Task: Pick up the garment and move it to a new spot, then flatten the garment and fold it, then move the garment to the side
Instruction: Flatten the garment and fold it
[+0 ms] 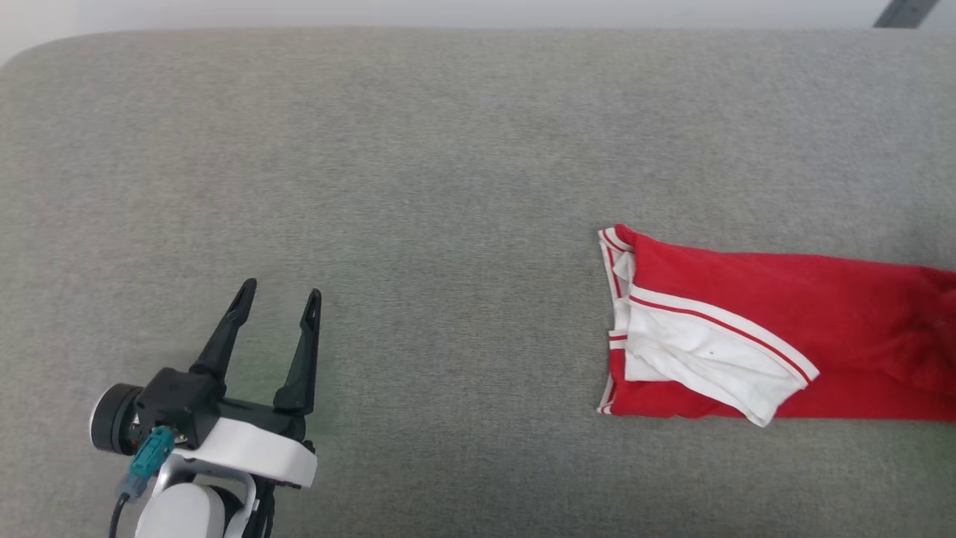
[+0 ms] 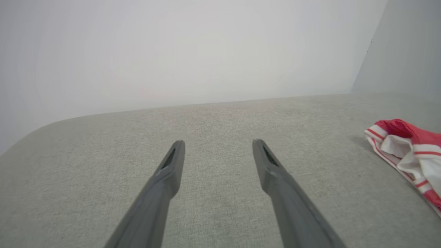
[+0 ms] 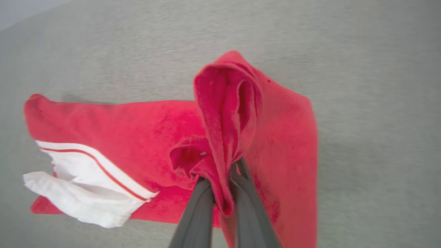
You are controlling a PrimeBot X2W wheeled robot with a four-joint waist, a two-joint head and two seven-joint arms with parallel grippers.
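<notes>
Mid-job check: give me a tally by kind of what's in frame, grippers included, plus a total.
garment: 1
grippers: 2 (left gripper open, right gripper shut on the garment)
grey surface: 1
Total: 4

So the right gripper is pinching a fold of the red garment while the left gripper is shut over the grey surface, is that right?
Not quite: the left gripper is open over the grey surface, jaws apart, as the left wrist view shows. The right gripper does pinch a fold of the garment.
</notes>
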